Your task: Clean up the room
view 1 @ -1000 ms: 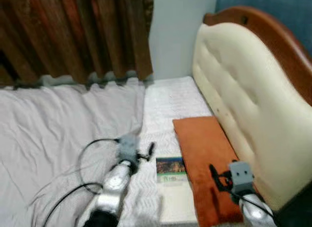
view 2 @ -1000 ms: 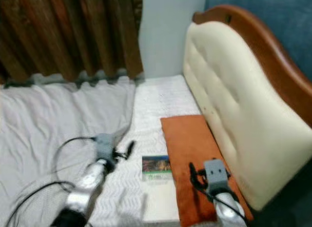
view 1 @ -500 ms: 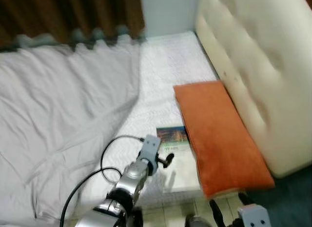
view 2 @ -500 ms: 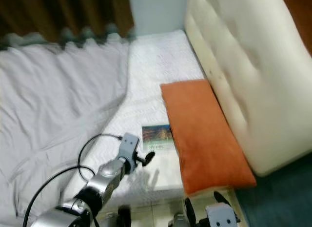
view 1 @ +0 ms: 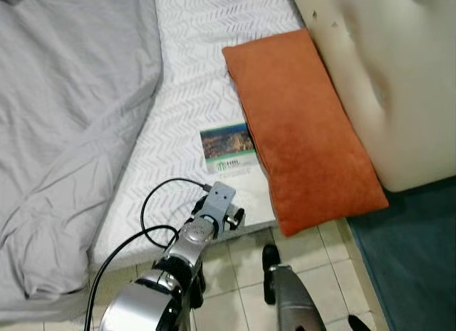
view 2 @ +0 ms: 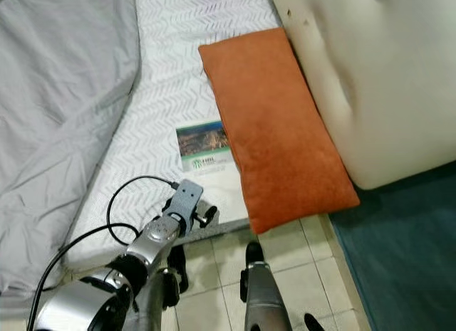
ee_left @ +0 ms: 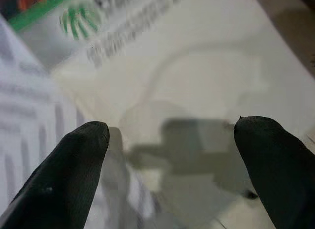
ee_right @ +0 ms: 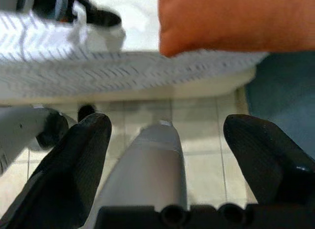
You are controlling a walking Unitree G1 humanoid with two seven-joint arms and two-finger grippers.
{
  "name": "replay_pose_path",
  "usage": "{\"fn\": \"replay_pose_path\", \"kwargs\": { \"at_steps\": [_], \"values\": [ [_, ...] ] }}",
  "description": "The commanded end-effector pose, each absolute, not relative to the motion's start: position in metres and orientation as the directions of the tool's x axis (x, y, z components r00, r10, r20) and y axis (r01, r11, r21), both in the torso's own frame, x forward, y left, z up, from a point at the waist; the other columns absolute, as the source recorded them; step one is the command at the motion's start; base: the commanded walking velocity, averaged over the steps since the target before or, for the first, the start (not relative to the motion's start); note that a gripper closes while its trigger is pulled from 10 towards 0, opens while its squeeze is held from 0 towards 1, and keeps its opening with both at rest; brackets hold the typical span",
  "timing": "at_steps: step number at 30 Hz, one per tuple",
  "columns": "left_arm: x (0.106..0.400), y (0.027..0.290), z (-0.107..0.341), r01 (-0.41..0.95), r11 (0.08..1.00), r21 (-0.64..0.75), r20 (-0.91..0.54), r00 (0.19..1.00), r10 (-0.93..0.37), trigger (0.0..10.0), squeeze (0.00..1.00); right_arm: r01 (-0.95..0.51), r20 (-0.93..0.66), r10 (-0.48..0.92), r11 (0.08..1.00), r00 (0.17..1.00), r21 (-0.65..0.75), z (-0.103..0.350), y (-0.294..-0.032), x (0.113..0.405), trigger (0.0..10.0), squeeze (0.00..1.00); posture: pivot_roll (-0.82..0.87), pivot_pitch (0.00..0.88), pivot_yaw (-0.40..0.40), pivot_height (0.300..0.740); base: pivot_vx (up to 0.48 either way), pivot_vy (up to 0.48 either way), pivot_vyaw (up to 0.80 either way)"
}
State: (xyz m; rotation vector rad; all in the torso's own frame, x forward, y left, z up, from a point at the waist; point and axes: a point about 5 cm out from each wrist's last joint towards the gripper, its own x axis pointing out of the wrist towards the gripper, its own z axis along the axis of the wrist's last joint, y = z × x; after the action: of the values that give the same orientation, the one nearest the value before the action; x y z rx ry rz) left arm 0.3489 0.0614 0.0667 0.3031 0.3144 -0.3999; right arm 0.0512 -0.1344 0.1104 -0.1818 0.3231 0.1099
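I am seeing the booklet [view 1: 229,150] lying flat on the bare mattress [view 1: 185,96], its long edge touching the orange pillow [view 1: 299,124] that is resting against the cream headboard [view 1: 377,75]. My left gripper [ee_left: 172,150] is hanging over the booklet's white lower part near the bed's edge, fingers spread apart and holding nothing. Compared with half a second ago, my head camera is tilting further down, so the tiled floor [view 1: 235,274] is showing. My right gripper [ee_right: 167,135] is hanging high over those tiles, open too
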Motion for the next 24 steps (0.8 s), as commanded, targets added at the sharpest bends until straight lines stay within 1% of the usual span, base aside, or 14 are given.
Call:
{"fn": "replay_pose_path", "kwargs": {
  "at_steps": [1, 6, 7, 9, 11, 12, 13, 19, 24],
  "values": [
    [0.344, 0.066, 0.056, 0.411, 0.884, 0.224, -0.396, 0.867, -0.303, 10.0, 0.00, -0.150, -0.368, 0.084, 0.977, 0.926, -0.154, 0.109, -0.132, 0.043, 10.0, 0.00, -0.48, 0.723, 0.032, 0.740, 0.000, 0.000, 0.00],
    [0.348, 0.074, 0.059, 0.388, 0.882, 0.269, -0.395, 0.879, -0.266, 10.0, 0.00, -0.143, -0.402, 0.064, 0.975, 0.914, -0.169, 0.112, -0.132, 0.032, 10.0, 0.00, -0.48, 0.721, 0.019, 0.740, 0.000, 0.000, 0.00],
    [0.349, 0.081, 0.058, 0.365, 0.884, 0.291, -0.403, 0.885, -0.232, 10.0, 0.00, -0.150, -0.414, 0.068, 0.974, 0.908, -0.169, 0.111, -0.131, 0.030, 10.0, 0.00, -0.47, 0.729, 0.023, 0.740, 0.000, 0.000, 0.00],
    [0.349, 0.084, 0.058, 0.355, 0.886, 0.297, -0.409, 0.886, -0.218, 10.0, 0.00, -0.153, -0.419, 0.070, 0.974, 0.905, -0.169, 0.110, -0.131, 0.029, 10.0, 0.00, -0.46, 0.729, 0.024, 0.740, 0.000, 0.000, 0.00],
    [0.347, 0.099, 0.051, 0.305, 0.905, 0.298, -0.442, 0.884, -0.152, 10.0, 0.00, -0.165, -0.427, 0.078, 0.971, 0.901, -0.170, 0.107, -0.132, 0.030, 10.0, 0.00, -0.45, 0.708, 0.023, 0.740, 0.000, 0.000, 0.00],
    [0.347, 0.099, 0.051, 0.305, 0.905, 0.298, -0.442, 0.884, -0.152, 10.0, 0.00, -0.165, -0.427, 0.078, 0.971, 0.901, -0.170, 0.107, -0.132, 0.030, 10.0, 0.00, -0.45, 0.708, 0.023, 0.740, 0.000, 0.000, 0.00],
    [0.345, 0.109, 0.046, 0.264, 0.921, 0.286, -0.461, 0.880, -0.109, 10.0, 0.00, -0.172, -0.431, 0.082, 0.969, 0.898, -0.175, 0.106, -0.134, 0.030, 10.0, 0.00, -0.45, 0.705, 0.023, 0.740, 0.000, 0.000, 0.00],
    [0.343, 0.116, 0.043, 0.226, 0.932, 0.284, -0.471, 0.879, -0.069, 10.0, 0.00, -0.181, -0.432, 0.081, 0.964, 0.898, -0.196, 0.107, -0.139, 0.032, 10.0, 0.00, -0.46, 0.698, 0.009, 0.740, 0.000, 0.000, 0.00],
    [0.344, 0.133, 0.043, 0.182, 0.920, 0.346, -0.464, 0.886, -0.001, 10.0, 0.00, -0.197, -0.438, 0.090, 0.959, 0.894, -0.205, 0.106, -0.141, 0.032, 10.0, 0.00, -0.44, 0.706, 0.010, 0.740, 0.000, 0.000, 0.00]
  ]
}}
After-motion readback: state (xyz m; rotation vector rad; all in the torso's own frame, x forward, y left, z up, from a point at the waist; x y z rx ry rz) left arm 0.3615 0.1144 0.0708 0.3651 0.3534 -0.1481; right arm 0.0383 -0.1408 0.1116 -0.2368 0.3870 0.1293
